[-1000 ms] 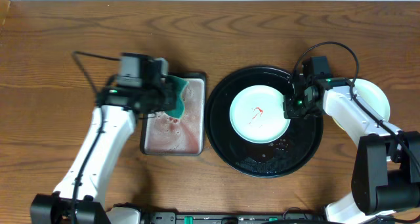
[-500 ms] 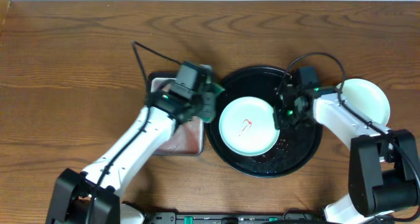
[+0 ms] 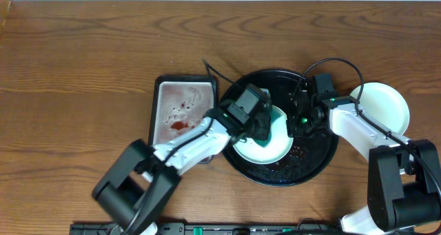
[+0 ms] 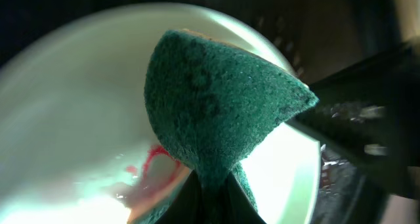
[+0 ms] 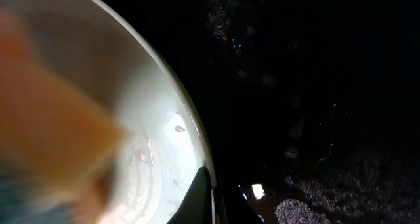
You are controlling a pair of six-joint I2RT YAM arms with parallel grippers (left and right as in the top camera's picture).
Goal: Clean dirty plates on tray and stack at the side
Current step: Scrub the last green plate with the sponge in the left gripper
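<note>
Brown wood desk (image 3: pixel 69 56), centre frame: left gripper (image 3: pixel 265 125), clamped on green sponge (image 4: pixel 216 112), has swung from rectangular tray (image 3: pixel 165 104) onto red-smeared plate (image 3: pixel 273 149) in black tray (image 3: pixel 320 152), right gripper (image 3: pixel 300 118) pinching its rim; scrubbing probably begins.

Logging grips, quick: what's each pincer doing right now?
Left pincer: closed on the sponge.
Right pincer: closed on the plate rim.

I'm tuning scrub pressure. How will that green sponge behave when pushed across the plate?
Probably soft: the sponge is pinched into a fold at its base, so it should squash and bend. The plate looks wet and glossy, so it would likely glide, not drag.
</note>
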